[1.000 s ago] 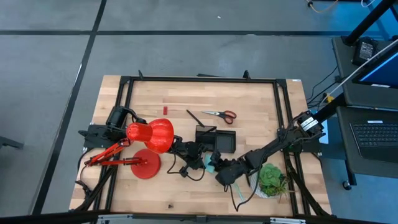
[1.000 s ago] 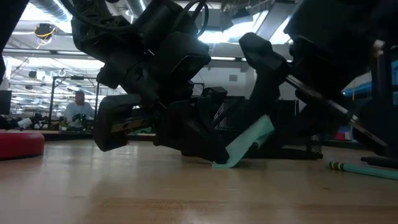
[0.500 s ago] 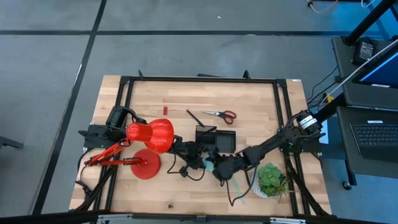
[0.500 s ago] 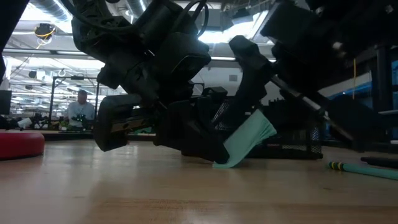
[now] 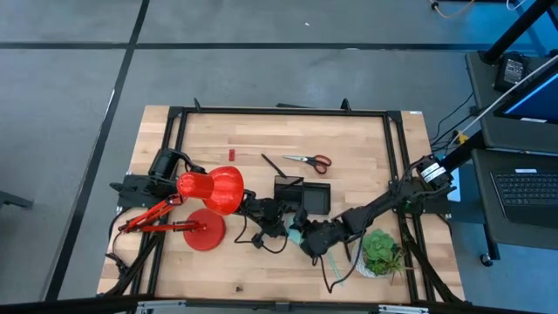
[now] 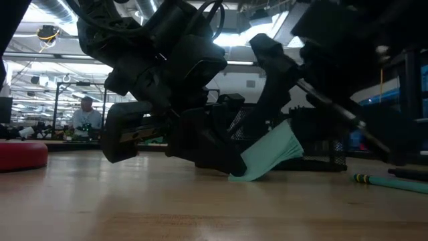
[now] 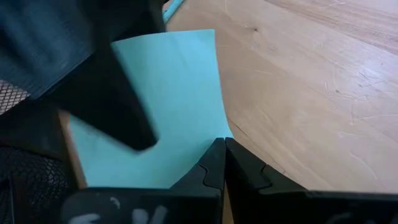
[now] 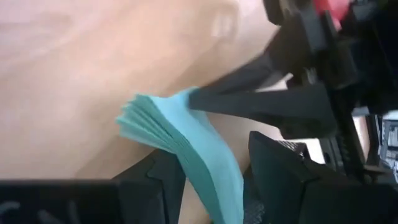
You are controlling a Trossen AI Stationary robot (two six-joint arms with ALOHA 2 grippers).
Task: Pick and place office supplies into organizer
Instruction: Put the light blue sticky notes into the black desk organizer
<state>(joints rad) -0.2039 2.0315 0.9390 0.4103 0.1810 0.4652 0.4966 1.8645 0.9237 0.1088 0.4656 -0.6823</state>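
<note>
Sticky-note pad (image 6: pixel 267 155) sits tilted, near edge on the counter (image 6: pixel 200 207), just near of the organizer (image 5: pixel 303 195). Both grippers meet at it. Left gripper (image 7: pixel 219 163): jaws shut, tips pinching one corner. Right gripper (image 8: pixel 214 177): jaws partly open, straddling the pad's thickness from the right. Right arm reaches low across from the right edge, left from behind the lamp (image 5: pixel 209 194). Organizer lies just far of the pad.

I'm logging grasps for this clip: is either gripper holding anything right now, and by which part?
Yes. The left gripper, shut, pinches one edge of the light-blue square sticky-note pad. The right gripper straddles the tilted pad's opposite edge, fingers on both faces.
</note>
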